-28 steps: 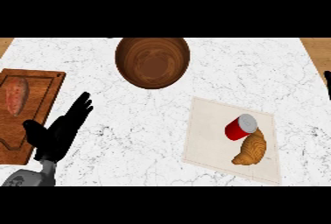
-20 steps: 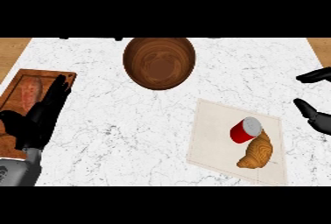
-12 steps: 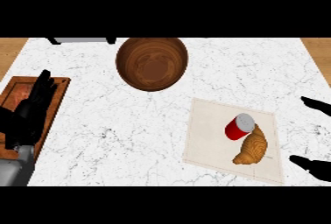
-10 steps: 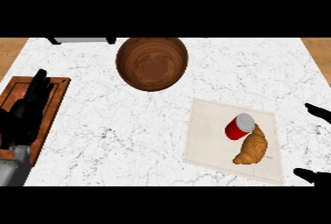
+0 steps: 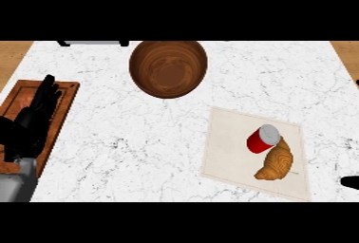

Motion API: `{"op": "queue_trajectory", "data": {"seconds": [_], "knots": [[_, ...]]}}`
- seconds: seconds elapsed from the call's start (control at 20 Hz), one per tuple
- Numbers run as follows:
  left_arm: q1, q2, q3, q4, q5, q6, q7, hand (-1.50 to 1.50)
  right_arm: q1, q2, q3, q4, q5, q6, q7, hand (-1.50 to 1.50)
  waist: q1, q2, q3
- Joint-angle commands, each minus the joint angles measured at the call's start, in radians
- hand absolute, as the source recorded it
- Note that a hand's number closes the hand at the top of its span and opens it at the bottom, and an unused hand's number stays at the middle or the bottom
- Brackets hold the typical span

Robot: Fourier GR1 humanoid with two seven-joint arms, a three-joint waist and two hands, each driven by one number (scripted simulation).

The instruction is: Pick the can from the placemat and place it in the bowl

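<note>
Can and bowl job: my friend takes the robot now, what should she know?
Left hand: open, resting at the left edge over the wooden board.
Right hand: only a tip shows at the right edge; cannot tell its state.
Can: on the placemat, touching the croissant.
Bowl: holds nothing, at the counter's far side.
Done: nothing yet. Left: grasp the can, carry it, put it in the bowl.

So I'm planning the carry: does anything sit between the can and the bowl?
Nothing visible does. Bare counter lies between the can and the bowl; the croissant touches the can's far side.
</note>
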Motion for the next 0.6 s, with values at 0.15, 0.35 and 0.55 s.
{"op": "queue_trajectory", "data": {"seconds": [0.15,0.35,0.55], "knots": [[0.0,-0.036,-0.028,-0.066,-0.054,0.025,0.046,0.0,-0.271,-0.09,0.059,0.05,-0.031,0.167,0.252,-1.5,0.019,0.001,0.0],[-0.042,-0.041,-0.011,-0.001,-0.045,0.002,0.019,0.0,-0.396,-0.137,0.193,0.109,-0.004,0.297,0.33,-1.5,0.036,0.007,-0.001],[-0.018,-0.033,-0.001,-0.012,-0.046,-0.019,0.029,0.0,-0.476,-0.081,0.304,0.138,0.018,0.378,0.437,-1.5,0.028,0.003,-0.001]]}}
